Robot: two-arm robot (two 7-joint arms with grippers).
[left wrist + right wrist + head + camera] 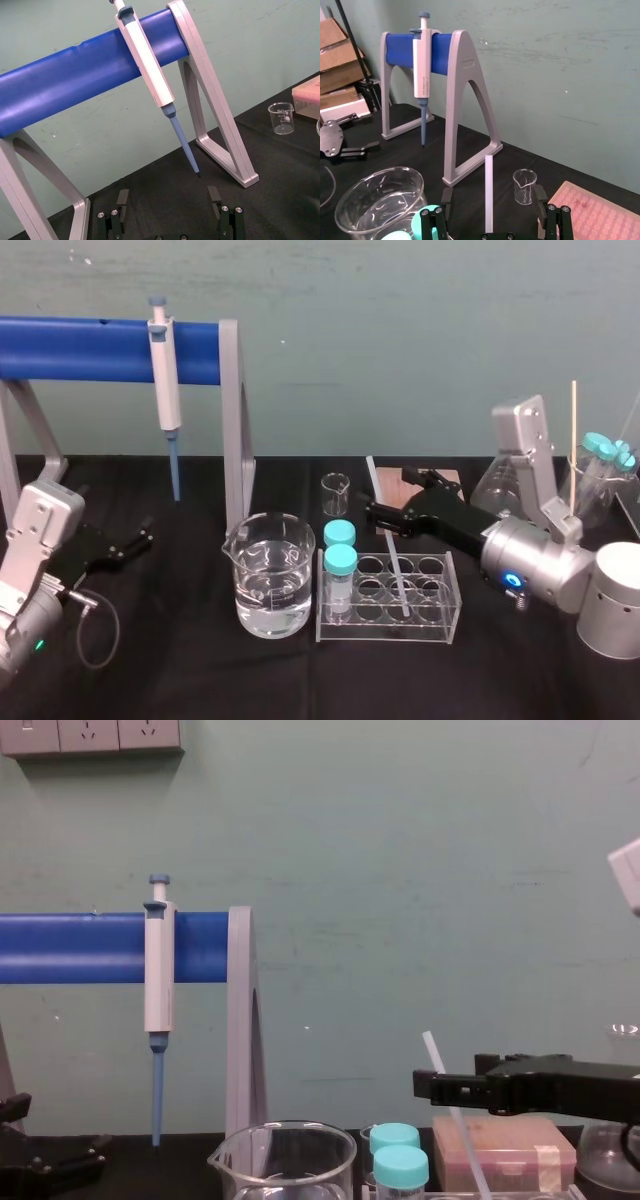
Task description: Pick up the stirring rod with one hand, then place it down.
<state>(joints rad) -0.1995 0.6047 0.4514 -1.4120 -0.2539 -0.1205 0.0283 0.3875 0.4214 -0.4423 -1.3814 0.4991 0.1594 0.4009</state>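
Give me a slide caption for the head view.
Open right gripper straddles the stirring rod leaning in the tube rack; left gripper parked, open, far left.

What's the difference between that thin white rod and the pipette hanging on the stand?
The stirring rod is pencil-thin and translucent white; the pipette is thicker, with a blue tip. The rod leans tilted, its lower end in the tube rack; the pipette hangs upright from the stand's blue bar. The open right gripper straddles the rod; the open left gripper sits idle at the left. Both are long and straight.
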